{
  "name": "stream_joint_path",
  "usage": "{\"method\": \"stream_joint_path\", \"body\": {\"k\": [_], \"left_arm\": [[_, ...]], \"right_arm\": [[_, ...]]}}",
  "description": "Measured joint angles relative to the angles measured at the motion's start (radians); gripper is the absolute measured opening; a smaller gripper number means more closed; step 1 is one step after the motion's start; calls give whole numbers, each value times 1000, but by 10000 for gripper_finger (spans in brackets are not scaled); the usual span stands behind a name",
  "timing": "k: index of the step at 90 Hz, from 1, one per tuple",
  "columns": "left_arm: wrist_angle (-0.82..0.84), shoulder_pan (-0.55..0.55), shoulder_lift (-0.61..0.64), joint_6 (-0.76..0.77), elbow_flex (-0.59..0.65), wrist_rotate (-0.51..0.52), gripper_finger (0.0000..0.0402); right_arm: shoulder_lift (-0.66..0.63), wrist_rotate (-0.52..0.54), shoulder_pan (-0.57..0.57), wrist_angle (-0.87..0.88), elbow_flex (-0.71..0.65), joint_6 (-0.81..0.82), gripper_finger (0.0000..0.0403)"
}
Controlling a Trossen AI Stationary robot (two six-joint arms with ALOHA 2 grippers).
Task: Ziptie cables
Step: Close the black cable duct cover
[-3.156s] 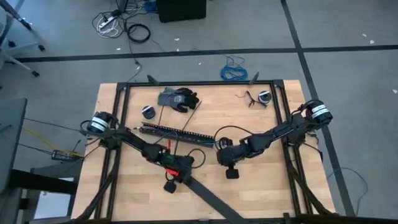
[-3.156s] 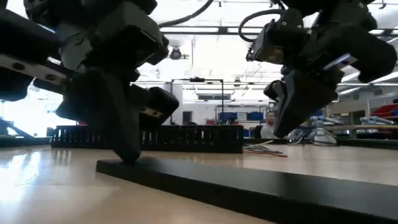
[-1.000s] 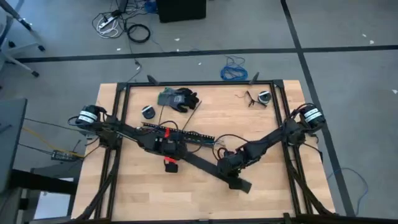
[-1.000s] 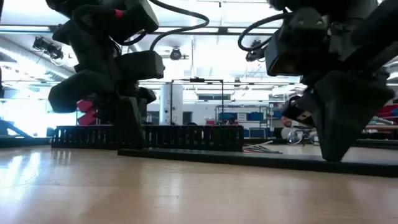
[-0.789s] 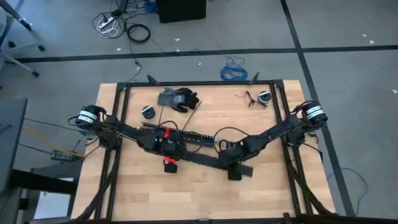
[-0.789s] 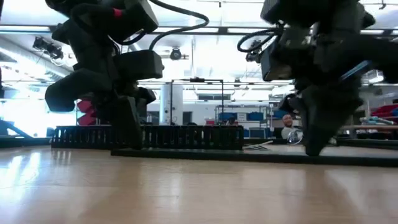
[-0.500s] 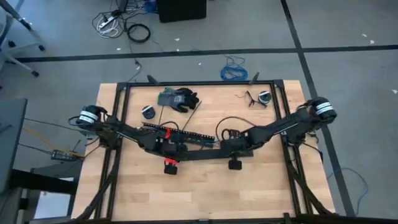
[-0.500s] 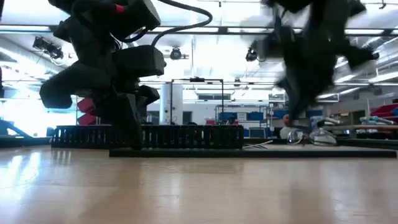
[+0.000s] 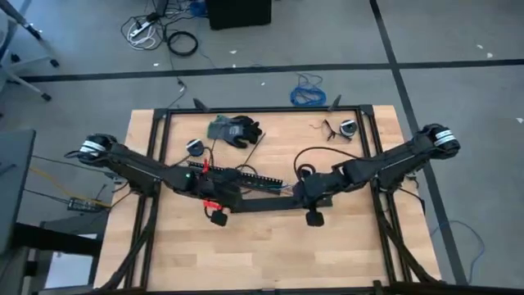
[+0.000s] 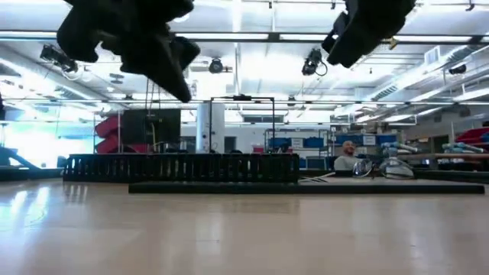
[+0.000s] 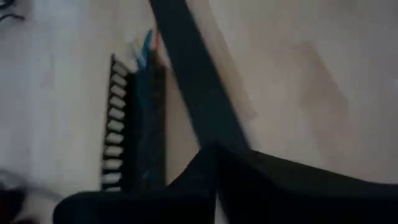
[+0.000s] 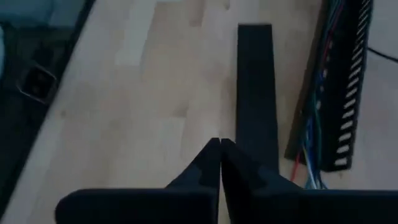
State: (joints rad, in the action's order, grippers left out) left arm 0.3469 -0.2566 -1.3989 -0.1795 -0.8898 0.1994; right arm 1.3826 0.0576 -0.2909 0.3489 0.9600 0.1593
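Wood worktop [image 9: 344,246]: pale, smooth planks, rectangular, bordered by black frame rails.
Cables [image 12: 313,155]: thin floppy wires in blue, red and dark tones, lying along the inside of the slotted channel at mid-worktop; ends spilling from the channel end nearest the right arm.
Slotted channel [image 9: 246,178]: one, black rigid plastic, long, comb-toothed walls, lying slightly askew.
Black strip [image 9: 266,206]: one, flat, matte, straight-edged, lying on the wood just beside the channel on its near side, square-cut end visible in the right wrist view.
Left gripper [image 11: 216,149]: raised off the wood above one end of the strip; fingers clenched tip to tip, nothing between them.
Right gripper [image 12: 219,144]: raised above the other end of the strip; fingers pressed together, grasping nothing.
Glove [image 9: 235,129]: one, dark soft fabric, crumpled, near the far rail.
Round items [image 9: 195,147]: two, small, dark with pale centres, one near the glove, one by the far right corner; too small to tell more.
Open room: bare wood between strip and near edge; clear air under both raised grippers in the low view.
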Motion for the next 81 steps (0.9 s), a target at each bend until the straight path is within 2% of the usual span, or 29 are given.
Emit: {"method": "stream_joint_path", "body": {"k": [23,40,50,58,81], "left_arm": [[3,81,137,-32,21,-8,0],[-169,195,275,9,165,-9,0],[-260,238,327,36,225,78,0],[-287,251,334,52,239,130,0],[-305,250,322,-68,238,136,0]], "right_arm": [[68,52,27,11,0,-6,52],[138,51,52,-8,0,-64,120],[169,78,66,-51,0,-131,148],[185,97,70,-116,0,-134,158],[190,94,72,-153,1,-88,162]]}}
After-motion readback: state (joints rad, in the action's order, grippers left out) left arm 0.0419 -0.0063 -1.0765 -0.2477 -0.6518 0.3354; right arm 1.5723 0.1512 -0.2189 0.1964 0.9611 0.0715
